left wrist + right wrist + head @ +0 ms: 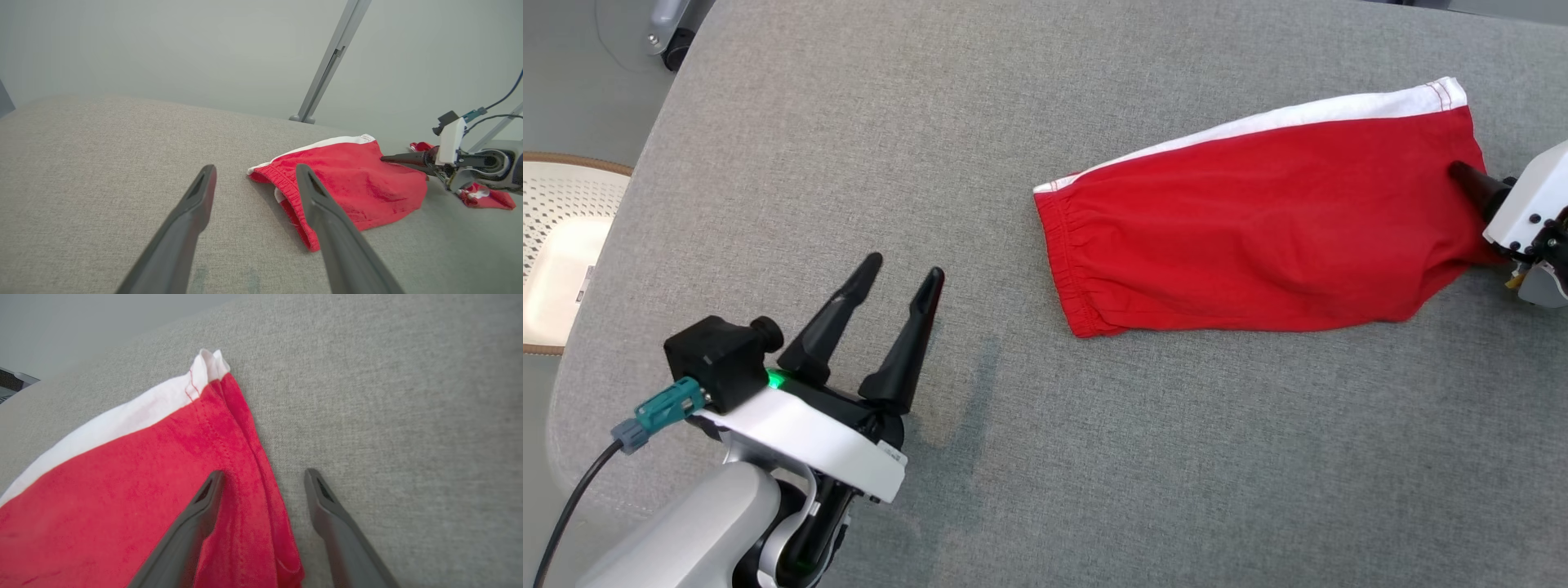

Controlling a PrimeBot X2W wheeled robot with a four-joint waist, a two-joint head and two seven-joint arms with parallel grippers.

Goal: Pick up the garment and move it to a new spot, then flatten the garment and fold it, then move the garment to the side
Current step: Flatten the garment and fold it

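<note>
A red garment (pixel 1258 237) with a white band along its far edge lies folded on the grey cloth-covered table (pixel 1045 457), right of centre. My left gripper (pixel 905 269) hovers open over bare table to the garment's left, nothing between its fingers. In the left wrist view the garment (pixel 351 179) lies just beyond my left gripper (pixel 255 168), off to the right. My right gripper (pixel 1474 184) is at the garment's right edge. In the right wrist view my right gripper (pixel 264 474) is open, straddling the garment's (pixel 122 490) hemmed edge: one finger over red cloth, one over table.
A white perforated basket (pixel 564 245) stands beyond the table's left edge. A wheeled base (pixel 674 45) shows at the top left. A grey pole (pixel 331 61) rises behind the table. More red and white cloth (pixel 488 198) lies under the right arm.
</note>
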